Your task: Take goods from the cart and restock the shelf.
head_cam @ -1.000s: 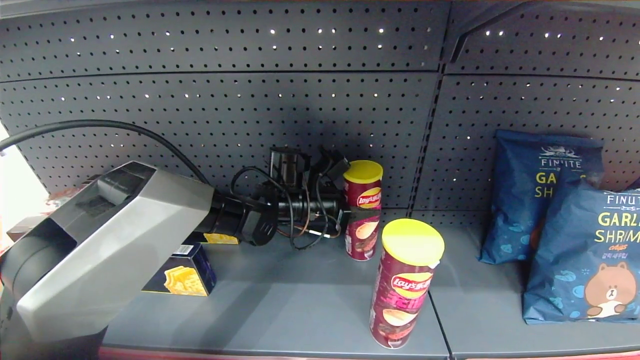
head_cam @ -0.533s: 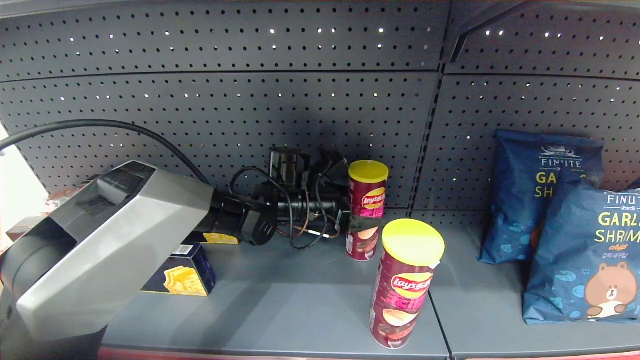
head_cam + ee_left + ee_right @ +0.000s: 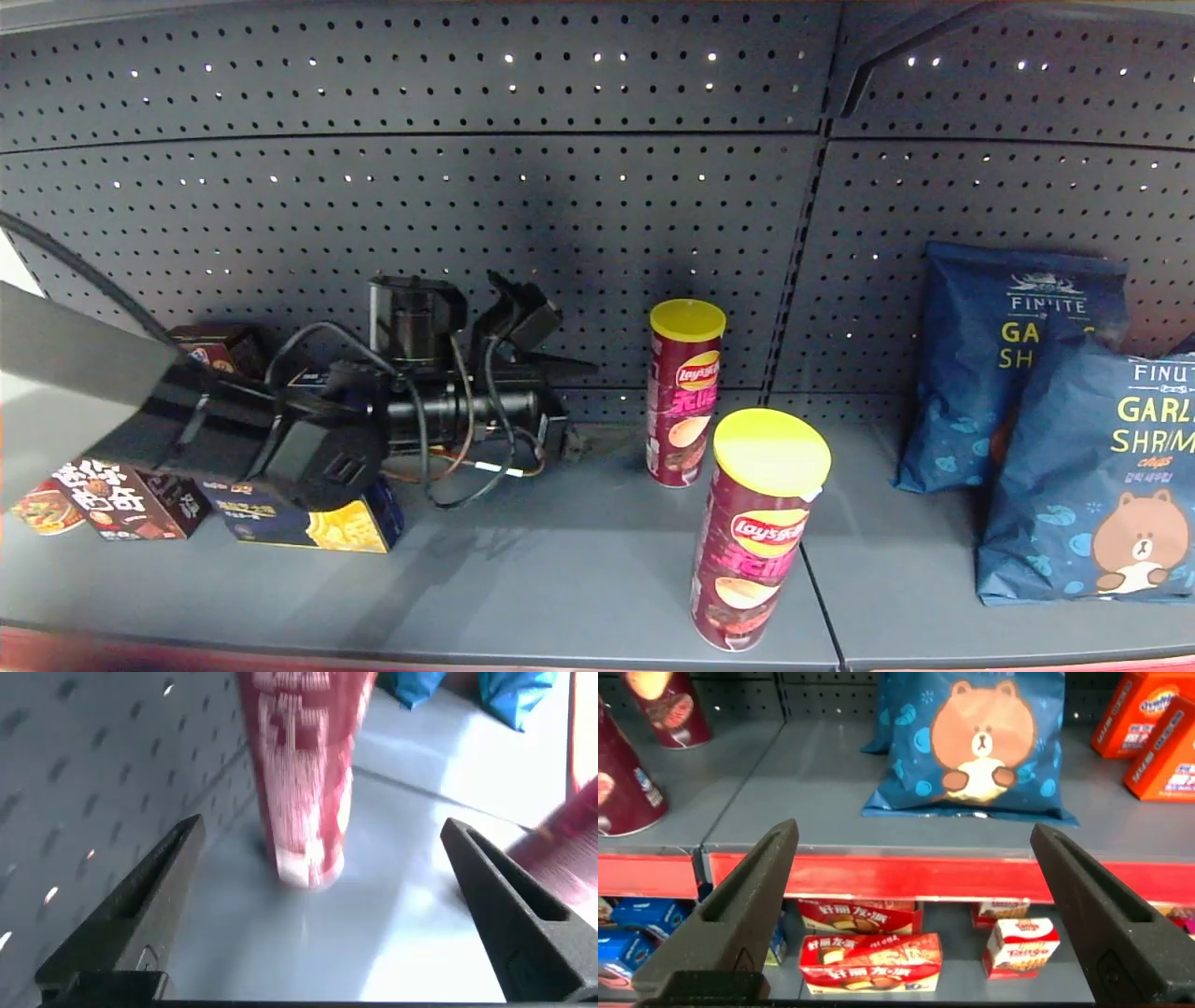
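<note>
Two cans of crisps stand upright on the shelf (image 3: 560,560), and we take the front can (image 3: 758,532) as our mark. Off to its right, out before the shelf's red edge, the right gripper (image 3: 913,833) hangs with jaws spread wide and nothing between them. Left of the front can, small boxes (image 3: 308,523) lie near the shelf's front. Behind it and slightly left, the rear can (image 3: 683,392) stands close to the pegboard (image 3: 467,205), with nothing gripping it. The left gripper (image 3: 577,406) sits just left of that rear can, jaws apart and empty. Right of the front can and farther back, blue bags (image 3: 1092,467) lean on the pegboard. We judge the rear can placed and let go. The next move calls for drawing the left arm straight back without brushing either can, then going to the cart for more goods.
</note>
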`<state>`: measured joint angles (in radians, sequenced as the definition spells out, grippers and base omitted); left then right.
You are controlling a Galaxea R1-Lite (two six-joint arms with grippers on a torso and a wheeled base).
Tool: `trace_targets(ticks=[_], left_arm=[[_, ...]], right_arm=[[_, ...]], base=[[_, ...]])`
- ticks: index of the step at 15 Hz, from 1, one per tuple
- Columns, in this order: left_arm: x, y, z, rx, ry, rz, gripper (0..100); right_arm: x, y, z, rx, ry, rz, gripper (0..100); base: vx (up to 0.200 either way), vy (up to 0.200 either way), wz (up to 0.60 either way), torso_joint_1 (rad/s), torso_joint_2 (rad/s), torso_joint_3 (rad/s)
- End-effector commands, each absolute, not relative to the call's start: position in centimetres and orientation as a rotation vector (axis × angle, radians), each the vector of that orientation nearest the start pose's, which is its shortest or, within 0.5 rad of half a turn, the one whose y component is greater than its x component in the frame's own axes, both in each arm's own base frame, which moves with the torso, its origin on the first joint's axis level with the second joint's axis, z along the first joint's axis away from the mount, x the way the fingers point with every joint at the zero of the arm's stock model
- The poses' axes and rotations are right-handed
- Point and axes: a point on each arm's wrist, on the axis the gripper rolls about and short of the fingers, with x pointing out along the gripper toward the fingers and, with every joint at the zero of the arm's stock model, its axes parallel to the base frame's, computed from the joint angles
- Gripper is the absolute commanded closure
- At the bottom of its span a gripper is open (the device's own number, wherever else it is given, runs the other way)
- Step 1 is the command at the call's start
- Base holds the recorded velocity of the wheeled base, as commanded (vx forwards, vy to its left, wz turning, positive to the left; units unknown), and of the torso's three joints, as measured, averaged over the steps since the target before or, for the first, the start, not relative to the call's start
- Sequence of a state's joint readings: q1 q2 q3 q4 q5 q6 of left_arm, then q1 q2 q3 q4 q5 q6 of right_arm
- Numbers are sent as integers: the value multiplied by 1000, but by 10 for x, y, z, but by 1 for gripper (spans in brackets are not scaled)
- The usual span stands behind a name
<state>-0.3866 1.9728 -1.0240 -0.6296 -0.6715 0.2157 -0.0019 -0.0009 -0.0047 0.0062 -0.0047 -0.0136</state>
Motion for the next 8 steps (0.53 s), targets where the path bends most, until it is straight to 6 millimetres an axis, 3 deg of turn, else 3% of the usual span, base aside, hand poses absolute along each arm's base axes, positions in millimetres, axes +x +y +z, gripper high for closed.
trace_targets(ticks=[1,3,7,8], left_arm=[[297,-120,184,151,120,-996,0],[276,-98,217,123,47,-931,0],[242,-86,243,111,16,-899,0],[228,-81,253,112,7,-878,0]], right_arm=[[-23,0,76,-17,8,-14,0],[-20,0,77,-49,45,-13,0],[-20,0,77,-72,46,-9,0],[-20,0,77,-3,31,-26,0]], base=[[0,0,0,0,0,0],[0,0,0,0,0,0],[0,0,0,0,0,0],[0,0,0,0,0,0]])
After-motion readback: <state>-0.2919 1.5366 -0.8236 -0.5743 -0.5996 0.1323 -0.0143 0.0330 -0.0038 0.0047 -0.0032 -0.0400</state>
